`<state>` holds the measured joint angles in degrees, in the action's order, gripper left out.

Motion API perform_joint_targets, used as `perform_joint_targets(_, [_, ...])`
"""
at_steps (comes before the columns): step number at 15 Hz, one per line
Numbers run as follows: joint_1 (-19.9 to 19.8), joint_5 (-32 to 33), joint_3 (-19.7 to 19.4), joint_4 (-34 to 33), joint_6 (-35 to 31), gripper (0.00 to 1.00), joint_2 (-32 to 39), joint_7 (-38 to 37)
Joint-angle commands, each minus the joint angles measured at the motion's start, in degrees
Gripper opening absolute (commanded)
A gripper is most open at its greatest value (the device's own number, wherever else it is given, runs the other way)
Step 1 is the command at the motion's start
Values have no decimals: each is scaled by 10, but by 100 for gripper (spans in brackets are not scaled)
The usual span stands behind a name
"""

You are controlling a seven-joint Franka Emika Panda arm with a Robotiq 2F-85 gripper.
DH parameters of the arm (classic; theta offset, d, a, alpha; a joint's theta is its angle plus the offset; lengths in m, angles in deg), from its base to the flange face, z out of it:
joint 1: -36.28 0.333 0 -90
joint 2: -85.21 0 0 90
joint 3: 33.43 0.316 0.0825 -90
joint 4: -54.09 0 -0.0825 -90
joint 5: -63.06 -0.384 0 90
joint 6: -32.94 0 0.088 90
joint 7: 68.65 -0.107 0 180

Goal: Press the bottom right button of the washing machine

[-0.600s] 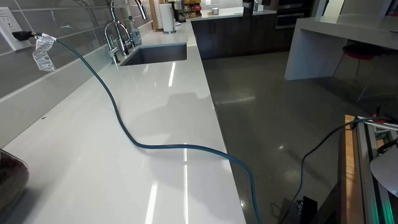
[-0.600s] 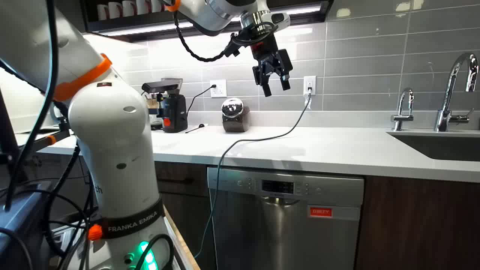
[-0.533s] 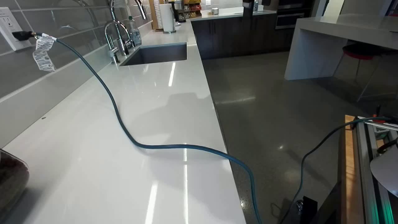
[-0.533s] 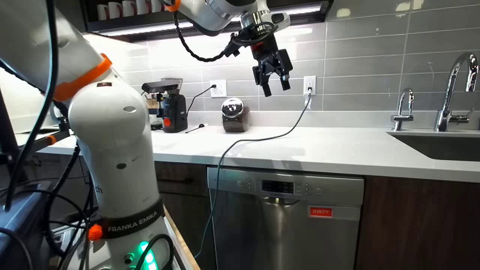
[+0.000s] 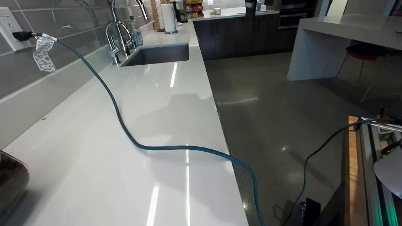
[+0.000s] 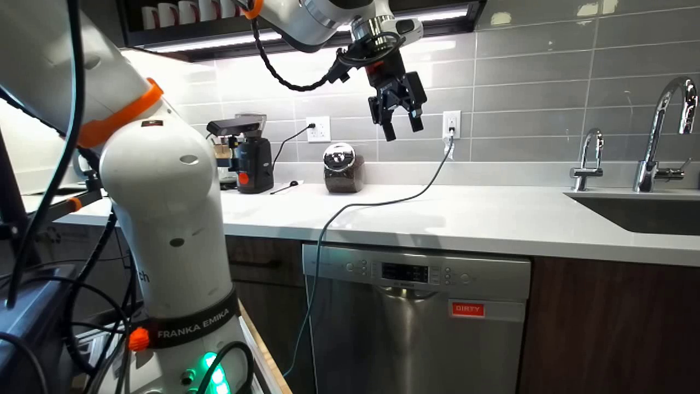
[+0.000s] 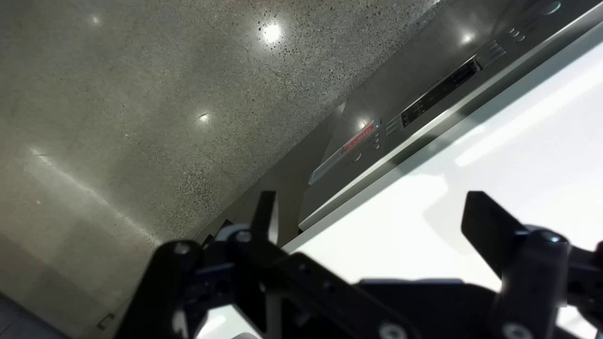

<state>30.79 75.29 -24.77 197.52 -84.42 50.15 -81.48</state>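
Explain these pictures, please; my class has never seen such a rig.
The white robot arm stands beside a kitchen counter. Two viewpoints stand in the room; the wrist view is filmed from the arm itself, looking down past its black fingers, which are spread apart and hold nothing. A blue cable runs from a wall outlet across the counter and over its edge; a lidded jar and a black appliance stand there. Below is the steel dishwasher the arm should operate.

In an exterior view, the black band (image 6: 192, 324) on the robot arm (image 6: 164, 219), near left, read FRANKA EMIKA; higher up, at the arm's left edge, stood "ch". Farther right, a red label (image 6: 468, 310) on the dishwasher (image 6: 416, 328) read DIRTY. The white tag (image 5: 44, 59) on the blue cord (image 5: 169, 147) bore illegible print.
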Motion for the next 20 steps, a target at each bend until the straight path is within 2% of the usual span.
perform_joint_targets(1, [11, 6, -9, -2, 3, 100, 1, -5])
perform_joint_targets(4, [11, 6, -9, -2, 3, 100, 1, -5])
perform_joint_targets(6, [-9, 19, -9, 4, -6, 100, 26, -28])
perform_joint_targets(11, [-49, 28, -54, 22, -24, 100, 90, -51])
perform_joint_targets(16, [-38, -8, -120, 40, -123, 100, 153, 33])
perform_joint_targets(20, [-22, -40, -160, 60, -222, 100, 198, 159])
